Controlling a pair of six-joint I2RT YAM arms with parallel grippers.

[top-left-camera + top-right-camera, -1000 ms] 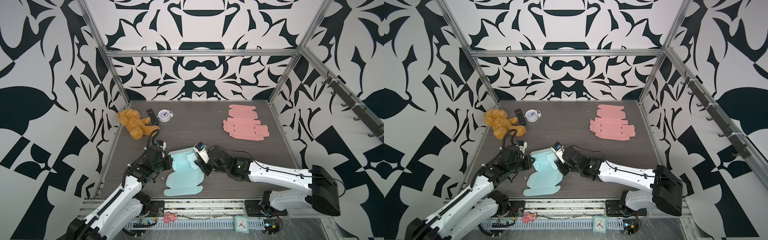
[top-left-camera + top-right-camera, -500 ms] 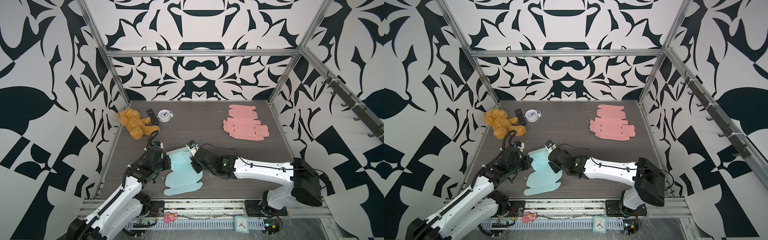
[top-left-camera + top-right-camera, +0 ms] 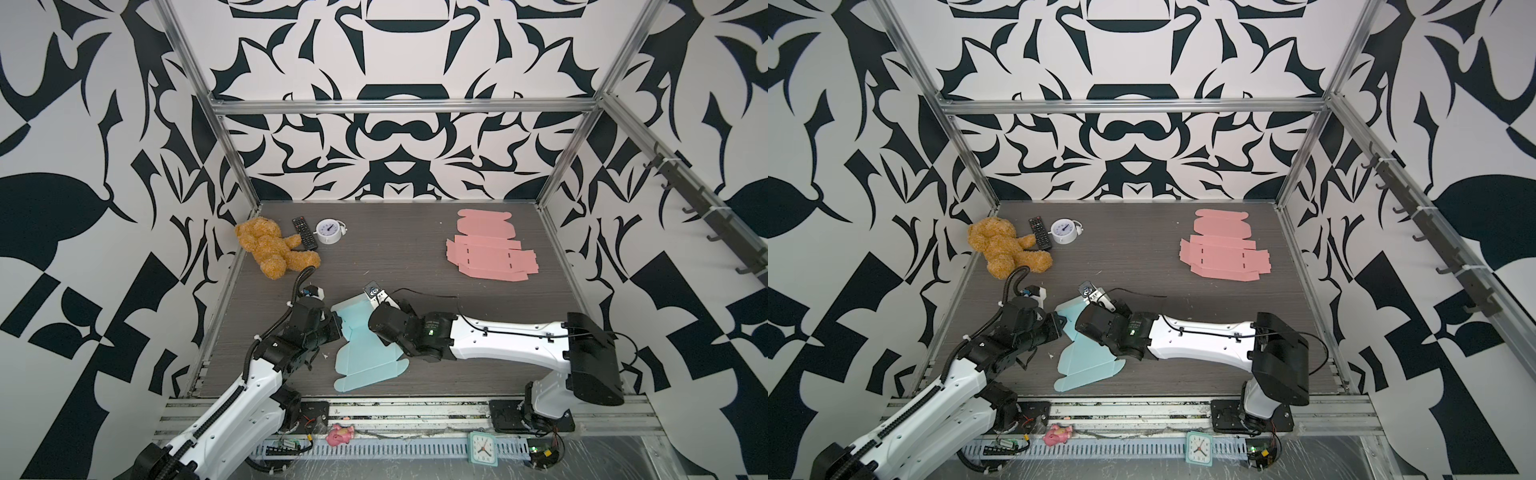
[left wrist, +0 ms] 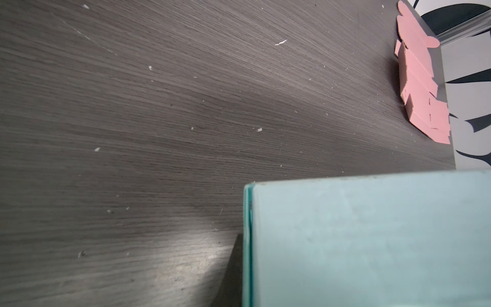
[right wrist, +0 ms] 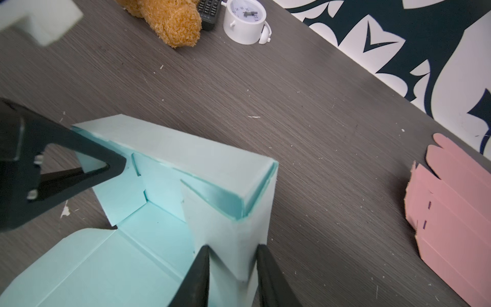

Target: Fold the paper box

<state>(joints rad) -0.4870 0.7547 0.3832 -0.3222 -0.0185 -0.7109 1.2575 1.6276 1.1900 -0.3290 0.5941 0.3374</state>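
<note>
The light blue paper box [image 3: 361, 361] [image 3: 1088, 365] lies front centre, its lid flat and its back walls raised. In the right wrist view my left gripper [image 5: 117, 164] is shut on the edge of the box's left wall [image 5: 119, 191]. The left wrist view shows that blue wall [image 4: 372, 239] close up, with one dark finger [image 4: 233, 265] against it. My right gripper [image 5: 233, 248] is part open around the folded right wall flap [image 5: 228, 226], one finger on each side. In both top views the right wrist hides its own fingers.
A flat pink box blank [image 3: 488, 249] [image 3: 1223, 253] lies at the back right. At the back left are a teddy bear [image 3: 270, 249], a black remote [image 3: 304, 232] and a white alarm clock [image 3: 328, 230]. A small clock [image 3: 482, 446] and a pink toy [image 3: 338, 436] sit on the front rail.
My right gripper has moved left over the box and its arm has folded in closer. The box's right wall has come up. The left arm has hardly moved.
</note>
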